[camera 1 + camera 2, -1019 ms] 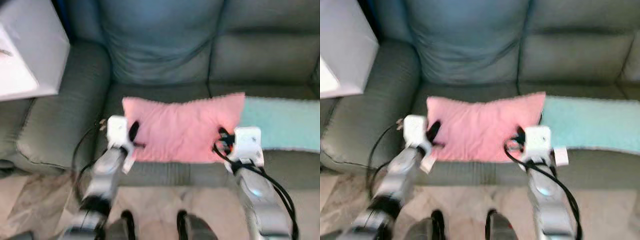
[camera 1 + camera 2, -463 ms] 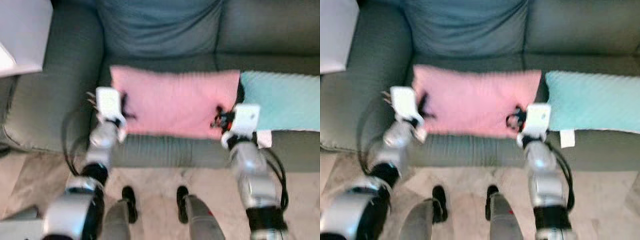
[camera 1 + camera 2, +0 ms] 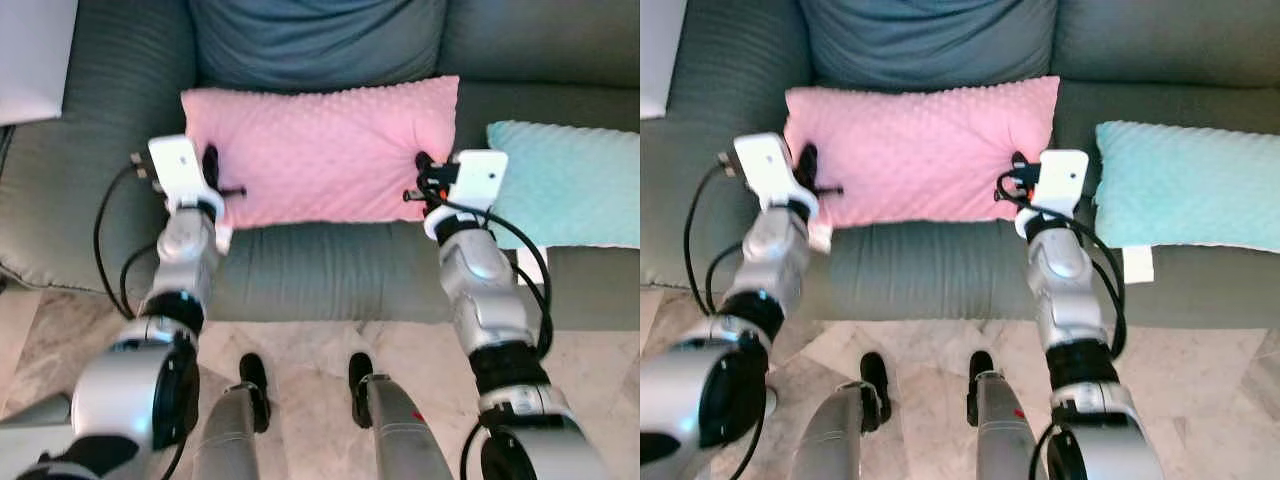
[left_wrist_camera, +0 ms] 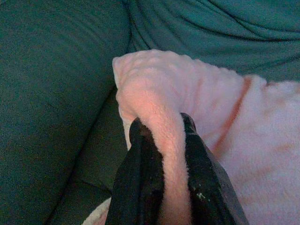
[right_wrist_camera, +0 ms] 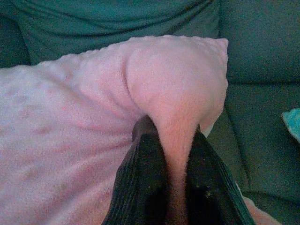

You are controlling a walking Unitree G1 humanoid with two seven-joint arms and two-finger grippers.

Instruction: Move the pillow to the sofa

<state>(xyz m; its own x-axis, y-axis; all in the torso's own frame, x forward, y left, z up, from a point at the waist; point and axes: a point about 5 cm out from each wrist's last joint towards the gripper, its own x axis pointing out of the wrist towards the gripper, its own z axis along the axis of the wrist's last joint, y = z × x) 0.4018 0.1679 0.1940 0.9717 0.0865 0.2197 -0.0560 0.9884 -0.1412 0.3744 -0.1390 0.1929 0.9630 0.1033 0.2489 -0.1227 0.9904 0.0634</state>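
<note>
The pink pillow (image 3: 320, 150) is held just above the seat of the grey-green sofa (image 3: 330, 270), its far edge against the blue back cushion (image 3: 315, 40) and its near edge just behind the front lip of the seat. The left gripper (image 3: 212, 175) has its jaws clenched on the pillow's left end, and the left wrist view shows a fold of the nubbly pink fabric pinched up between the two black fingers (image 4: 140, 178), with the sofa's armrest beside it. The right gripper (image 3: 422, 180) grasps the opposite end in the same way (in its own wrist view the pink cloth bulges over the black fingers (image 5: 145, 183) and is squeezed thin between them). Both silver arms reach forward from the robot's body over the front edge of the seat, black cables looping beside each wrist. A second pillow, pale teal (image 3: 565, 185), rests on the seat to the right of the pink one, close to it but apart, with the right gripper between them. Below the arms the robot's legs and dark feet (image 3: 255, 385) stand on a marbled stone floor (image 3: 60, 320), just in front of the sofa. A white object (image 3: 30, 55) sits at the upper left, over the armrest.
</note>
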